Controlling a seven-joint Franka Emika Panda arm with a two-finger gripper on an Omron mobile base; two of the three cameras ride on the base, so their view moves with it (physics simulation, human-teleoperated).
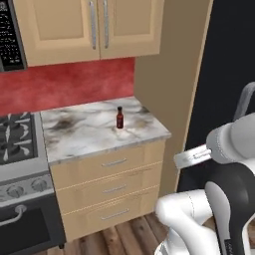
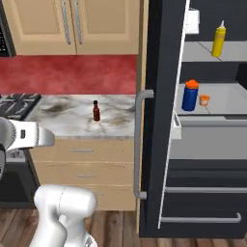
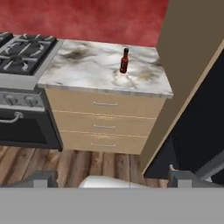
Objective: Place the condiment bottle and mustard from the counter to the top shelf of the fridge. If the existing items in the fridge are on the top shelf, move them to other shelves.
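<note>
Fridge [image 2: 159,144] first, since it is the biggest thing: it is tall and black, and its door stands open, so we can look inside. The top shelf [image 2: 231,50] is the highest grey plate. The mustard [image 2: 218,39] stands upright on it, so that part of the job looks done. One plate lower is another shelf [image 2: 226,99], and on it stand the blue jar with the orange lid [image 2: 190,95] and the tiny orange cup [image 2: 204,100], just beside each other. They are not on the top shelf, so I think they need no moving (they are out of the way where they are).

Next comes the counter [image 1: 89,132], with its marble top, between the stove [image 1: 17,137] and the fridge. The condiment bottle [image 1: 119,117] stands upright on it, all alone, near the middle. This small dark bottle is the part of the job that is left. It must go up to the top shelf, next to the mustard.

Last, the fingers [image 3: 111,179]. They are spread wide and hold nothing. In the hand view they sit well apart from the bottle, which shows far off on the counter. So the arm must reach over to the bottle, close on it, and carry it to the fridge. About half the job looks done.
</note>
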